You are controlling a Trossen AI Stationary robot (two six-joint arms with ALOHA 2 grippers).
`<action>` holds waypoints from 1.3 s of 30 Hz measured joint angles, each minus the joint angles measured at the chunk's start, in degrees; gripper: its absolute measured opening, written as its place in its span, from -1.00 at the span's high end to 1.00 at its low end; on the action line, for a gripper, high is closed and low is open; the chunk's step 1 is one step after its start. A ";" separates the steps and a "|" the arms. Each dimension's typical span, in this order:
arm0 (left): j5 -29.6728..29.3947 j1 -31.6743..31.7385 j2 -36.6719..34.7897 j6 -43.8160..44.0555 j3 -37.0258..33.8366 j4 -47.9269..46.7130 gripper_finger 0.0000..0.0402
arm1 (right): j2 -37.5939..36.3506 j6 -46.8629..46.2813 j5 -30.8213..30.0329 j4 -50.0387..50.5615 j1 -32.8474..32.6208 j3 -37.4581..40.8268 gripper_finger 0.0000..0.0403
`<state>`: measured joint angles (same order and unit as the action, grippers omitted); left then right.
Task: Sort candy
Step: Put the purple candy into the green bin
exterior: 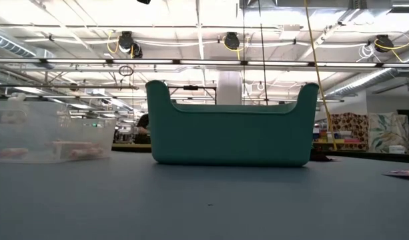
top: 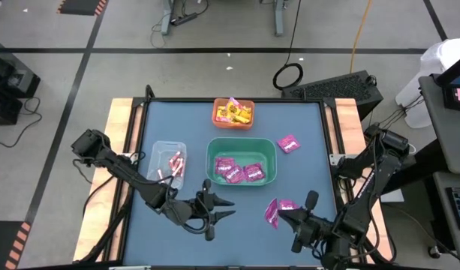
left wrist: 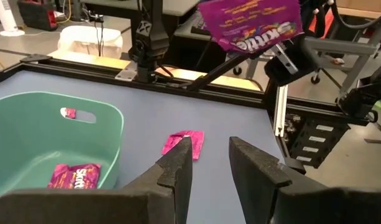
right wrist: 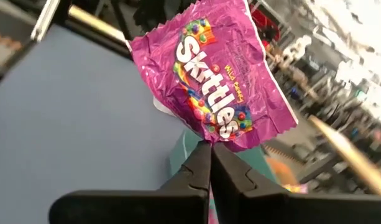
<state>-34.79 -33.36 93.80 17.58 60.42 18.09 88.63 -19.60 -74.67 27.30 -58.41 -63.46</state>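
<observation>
My right gripper (top: 281,216) hovers over the near right of the table, shut on a magenta packet (right wrist: 209,81) of candy. A second magenta packet (top: 289,204) lies flat on the table just beside it, and a third (top: 288,142) lies to the right of the green bin (top: 214,154). My left gripper (left wrist: 210,163) is open and empty in front of the green bin, pointing toward the right arm. The green bin holds several magenta packets (top: 237,169). My right gripper pinches the packet's sealed edge near one corner (right wrist: 210,139) between its two fingertips. The fingers are about level and come from the table's right side. The packet stands up from the fingertips, spread flat and lifted clear of the table (left wrist: 252,22).
An orange bin (top: 217,118) with yellow packets stands at the far edge. A clear bin (top: 156,150) with pink sticks sits left of the green bin. The two grippers face each other closely over the near middle. Raised rails border the table.
</observation>
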 joint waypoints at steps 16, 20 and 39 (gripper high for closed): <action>0.02 0.00 0.00 0.00 0.00 0.70 0.44 | 0.01 45.42 -0.46 0.82 2.44 -0.02 1.00; 0.02 0.00 0.00 0.00 0.00 0.70 0.44 | 0.01 46.41 -0.42 0.67 3.11 -0.04 1.00; 0.04 -0.02 0.00 0.02 0.00 0.66 0.44 | 0.01 1.33 3.99 -0.35 3.43 -0.09 1.00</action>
<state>-34.74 -33.39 93.80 17.61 60.42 18.74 88.64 -18.27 -70.68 26.95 -54.98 -63.55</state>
